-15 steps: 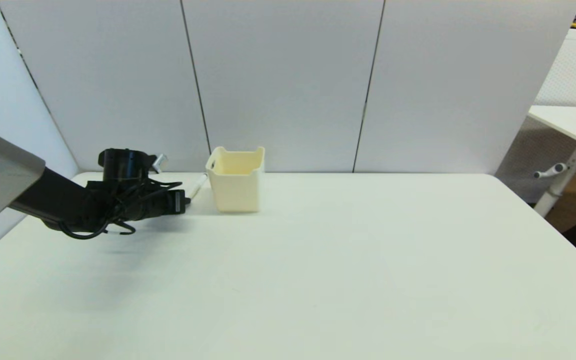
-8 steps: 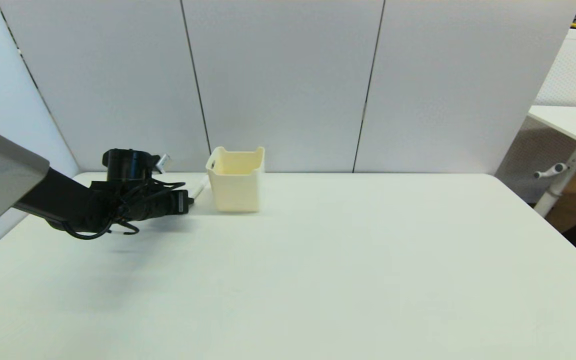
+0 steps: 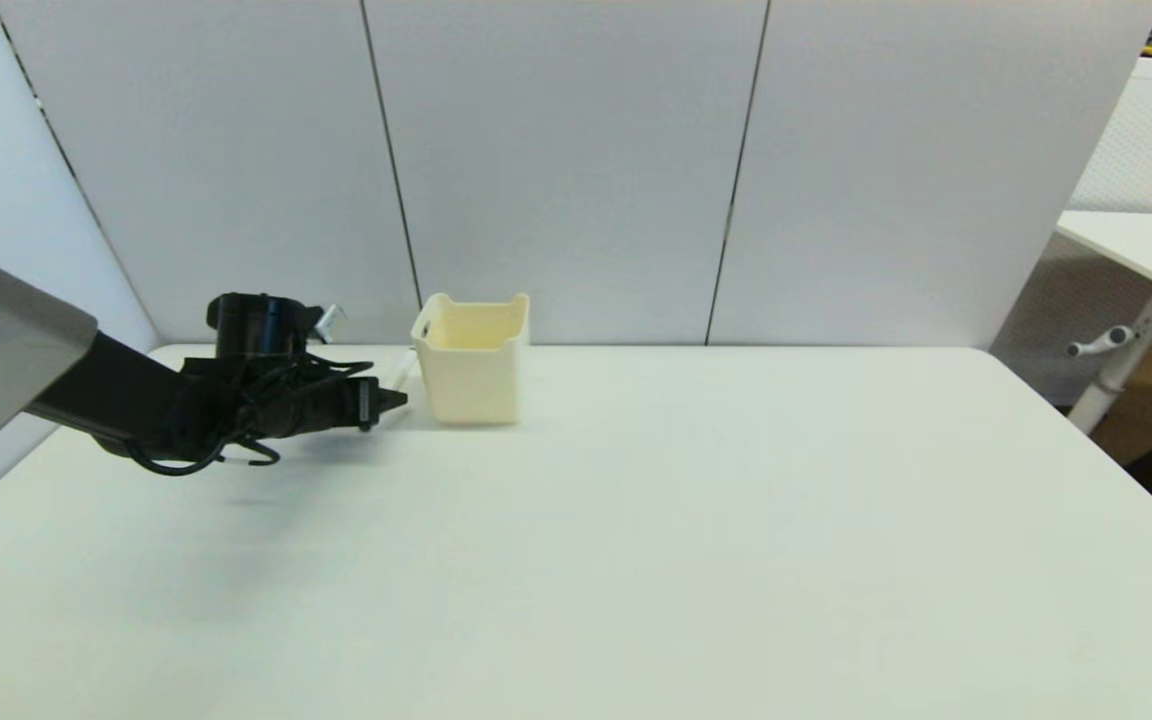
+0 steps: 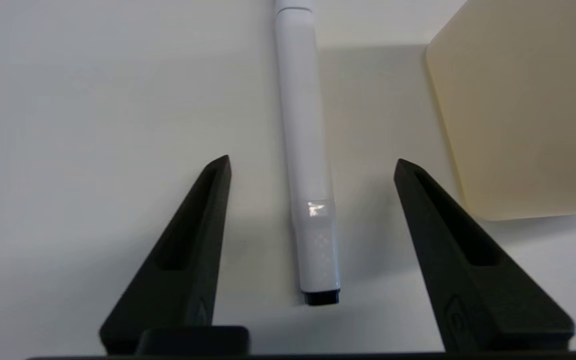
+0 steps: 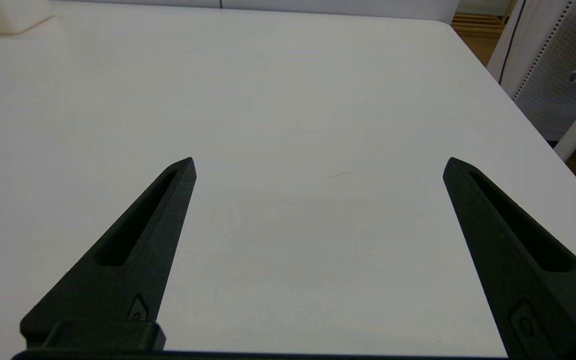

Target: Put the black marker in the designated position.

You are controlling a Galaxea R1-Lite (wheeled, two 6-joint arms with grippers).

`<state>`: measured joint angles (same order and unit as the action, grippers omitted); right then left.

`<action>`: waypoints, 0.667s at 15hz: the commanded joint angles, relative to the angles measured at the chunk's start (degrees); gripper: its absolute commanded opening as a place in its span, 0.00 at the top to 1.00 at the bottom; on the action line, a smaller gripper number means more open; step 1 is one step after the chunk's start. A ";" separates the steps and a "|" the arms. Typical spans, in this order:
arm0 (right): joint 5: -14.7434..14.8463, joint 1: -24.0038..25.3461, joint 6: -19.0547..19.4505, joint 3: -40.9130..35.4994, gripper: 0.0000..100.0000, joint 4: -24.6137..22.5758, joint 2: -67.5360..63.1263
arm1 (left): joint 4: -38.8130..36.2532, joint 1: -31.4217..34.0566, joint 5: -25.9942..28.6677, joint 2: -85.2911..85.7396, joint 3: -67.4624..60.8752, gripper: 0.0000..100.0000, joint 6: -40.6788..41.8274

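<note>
1. Hovering low over the white table [image 3: 636, 520], the left gripper [image 4: 312, 165] is sitting with its two black fingers [image 4: 183, 260] spread wide apart, nothing clamped between them.
2. The black marker [image 4: 304, 150] is lying flat on the table right in the gap between those fingers, touching neither one. It's really a white barrel with a small black tip at the end nearest the wrist, and there's a shiny little label patch on it just ahead of that tip.
3. The barrel is running straight out past the fingertips, and its far end is getting cut off in the left wrist view.
4. The cream bin [image 4: 523, 110] is standing upright just beyond one of the fingers, on the side away from the robot's own left. The marker is lying near it with a strip of table between them, not touching.
5. In the head view the left gripper [image 3: 391, 400] is pointing toward the bin [image 3: 473, 358], stopping just short of its side wall. Only a sliver of the marker [image 3: 398, 370] is showing past the fingertips there.
6. The right gripper [image 5: 318, 165] is hanging over a bare stretch of table well away from all that, fingers gaping wide and holding nothing.
</note>
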<state>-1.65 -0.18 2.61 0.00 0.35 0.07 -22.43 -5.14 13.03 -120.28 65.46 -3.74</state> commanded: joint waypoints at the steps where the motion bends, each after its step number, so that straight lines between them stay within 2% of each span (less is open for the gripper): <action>1: -0.02 0.01 0.03 0.00 0.00 0.00 -0.07 | 3.18 1.63 -2.40 9.28 0.02 0.00 0.49; 6: -0.02 0.01 0.03 0.00 0.00 0.00 -0.07 | 8.63 3.56 -4.24 24.57 -0.78 0.00 3.04; 10: -0.02 0.01 0.03 0.00 0.00 0.00 -0.07 | 12.59 3.56 -4.68 43.12 -7.19 0.00 10.60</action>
<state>-1.62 -0.18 2.61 0.00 0.35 0.07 -12.29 -1.78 8.59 -92.94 63.42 1.62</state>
